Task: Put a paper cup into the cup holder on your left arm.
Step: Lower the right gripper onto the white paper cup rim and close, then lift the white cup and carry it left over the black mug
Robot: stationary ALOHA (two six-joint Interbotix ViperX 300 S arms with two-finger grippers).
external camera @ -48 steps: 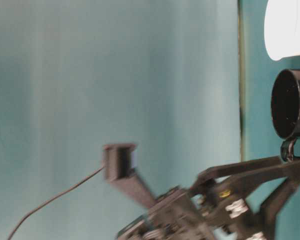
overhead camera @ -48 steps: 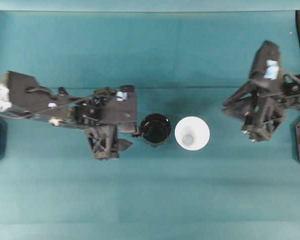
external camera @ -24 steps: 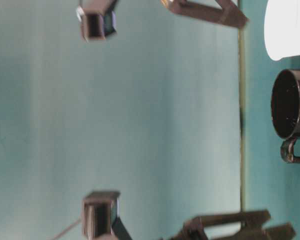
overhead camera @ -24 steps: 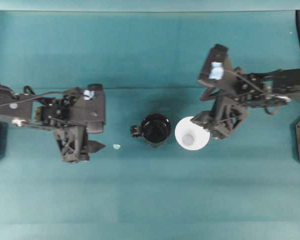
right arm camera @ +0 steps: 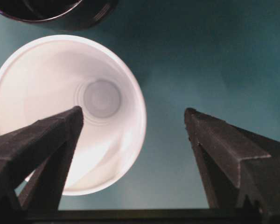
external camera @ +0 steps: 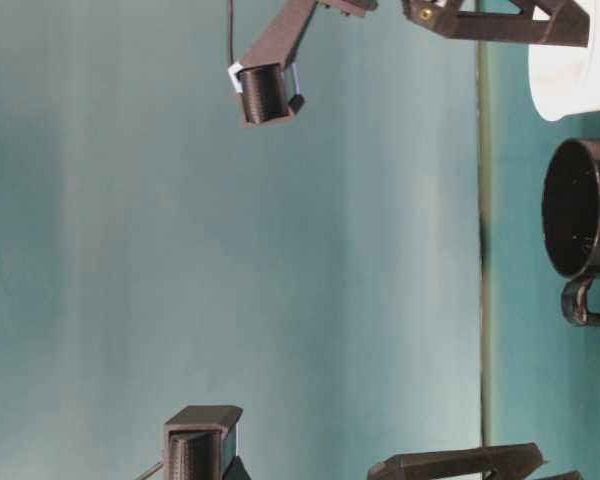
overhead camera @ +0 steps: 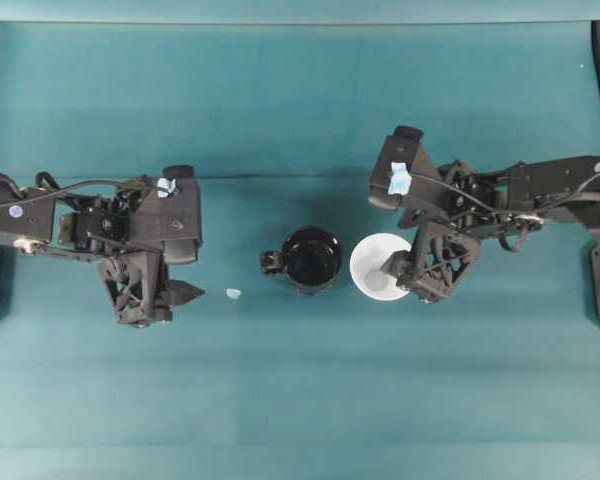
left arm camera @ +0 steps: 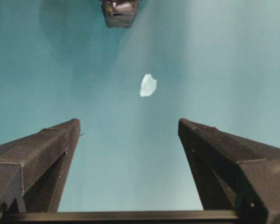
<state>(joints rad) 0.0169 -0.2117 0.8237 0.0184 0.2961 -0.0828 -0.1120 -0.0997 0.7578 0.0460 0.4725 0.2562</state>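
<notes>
The right gripper has its fingers spread wide with nothing between them; in its wrist view one finger crosses over the open mouth of the paper cup while the other stands off beyond the rim. The cup stands upright on the teal table, just beside the cup holder, a glossy black cylinder. The left gripper is likewise released and empty, well apart, near a pale scrap. The likely risk: closing on the thin rim could crush or tip the cup, or nudge it against the holder.
</notes>
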